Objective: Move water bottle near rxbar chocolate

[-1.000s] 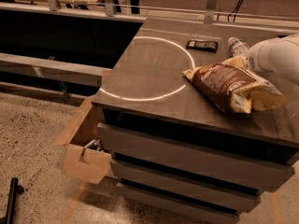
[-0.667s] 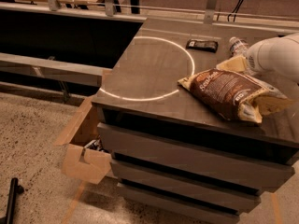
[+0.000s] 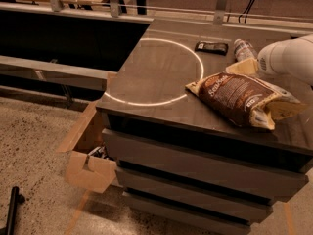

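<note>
Down at the far left, a black pole (image 3: pixel 13 207) lies on the speckled floor. Moving right, an open cardboard box (image 3: pixel 91 166) sits tucked against the foot of the bench (image 3: pixel 161 89), its flaps hanging out. The bench is a dark cabinet with a stack of drawer fronts (image 3: pixel 195 173) below. On its top a thin white circle (image 3: pixel 152 71) takes up the left half.

Across the top now. Just past the far right rim of that circle lies the rxbar chocolate (image 3: pixel 211 47), flat in its black wrapper, near the back edge of the bench. Right beside it, with only a narrow gap between them, is the water bottle (image 3: pixel 243 49). It is clear and ribbed and sits at a tilt, with its upper end toward the bar. Its lower part is hidden behind the things in front of it.

In front of the bottle sprawls the big brown-and-cream snack bag (image 3: pixel 239 98). It lies at a slant near the front right of the bench.

At the right edge the white arm (image 3: pixel 293 58) reaches in over the bench. The gripper (image 3: pixel 261 61) is at its left end, right up against the bottle's right side and just above the bag. Its cream finger shows in front of the bottle. I cannot tell whether the gripper is open or closed, or whether it has hold of the bottle.
</note>
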`<action>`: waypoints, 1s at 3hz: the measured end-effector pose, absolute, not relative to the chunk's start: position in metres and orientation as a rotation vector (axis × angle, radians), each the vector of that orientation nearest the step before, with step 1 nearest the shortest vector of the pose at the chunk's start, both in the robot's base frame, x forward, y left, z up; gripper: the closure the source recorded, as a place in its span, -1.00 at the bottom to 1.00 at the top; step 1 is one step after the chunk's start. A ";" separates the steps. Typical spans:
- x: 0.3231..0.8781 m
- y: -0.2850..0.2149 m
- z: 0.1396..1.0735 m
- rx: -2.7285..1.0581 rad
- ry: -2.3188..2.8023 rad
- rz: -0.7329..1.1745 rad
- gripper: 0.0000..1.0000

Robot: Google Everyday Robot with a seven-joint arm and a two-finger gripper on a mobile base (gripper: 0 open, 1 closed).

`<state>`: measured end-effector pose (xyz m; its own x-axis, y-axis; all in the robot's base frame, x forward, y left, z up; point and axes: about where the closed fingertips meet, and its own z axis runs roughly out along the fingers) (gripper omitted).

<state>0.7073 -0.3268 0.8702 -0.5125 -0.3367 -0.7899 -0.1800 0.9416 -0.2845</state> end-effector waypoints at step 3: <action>0.715 -0.331 0.896 -0.254 2.055 -0.180 -1.00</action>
<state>0.7145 -0.3306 0.8961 -0.4637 -0.2554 -0.8484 -0.1043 0.9666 -0.2341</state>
